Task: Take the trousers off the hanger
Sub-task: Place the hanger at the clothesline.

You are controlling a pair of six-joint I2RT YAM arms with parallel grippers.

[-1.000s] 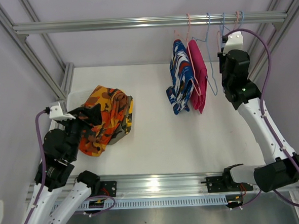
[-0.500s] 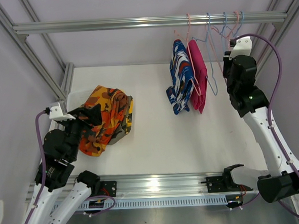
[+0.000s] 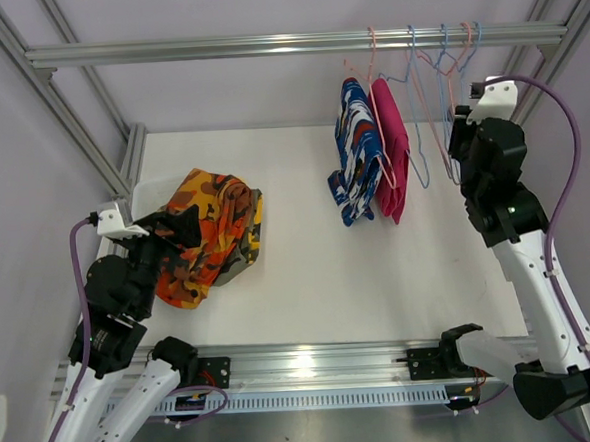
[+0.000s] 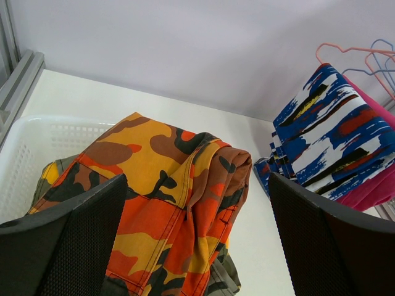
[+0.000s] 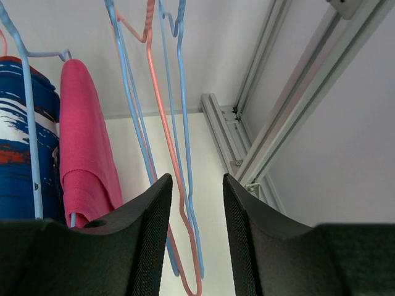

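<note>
the table (image 3: 308, 270) is bare white in the middle, with the rail (image 3: 264, 46) across the far side. everything that hangs is crowded at the rail's right end, within my right arm's reach.

at the left sits the white basket (image 4: 24, 142), which i take to be the drop place. the orange patterned trousers (image 3: 207, 231) lie heaped on top of it, spilling over its right edge, and an olive-yellow camouflage pair (image 4: 49, 176) shows underneath. i see no plain yellow pair; it may be buried.

2 pairs are not yet off. the blue-red-white trousers (image 3: 356, 152) and the magenta pink trousers (image 3: 391, 155) each hang folded over a hanger, touching side by side.

just to their right hang the empty hangers (image 3: 438, 102), thin blue and pink wires bunched together. they stand between my right wrist and the magenta pair, so i judge i must go around them or snag them.

my left gripper (image 4: 194, 185) is spread as wide as it goes, holding nothing, poised over the orange heap.

my right gripper (image 5: 196, 203) points up toward the rail, jaws partly apart and clamping nothing. in the right wrist view the pink wire and a blue one hang across the gap. i cannot tell if they touch a finger.
</note>
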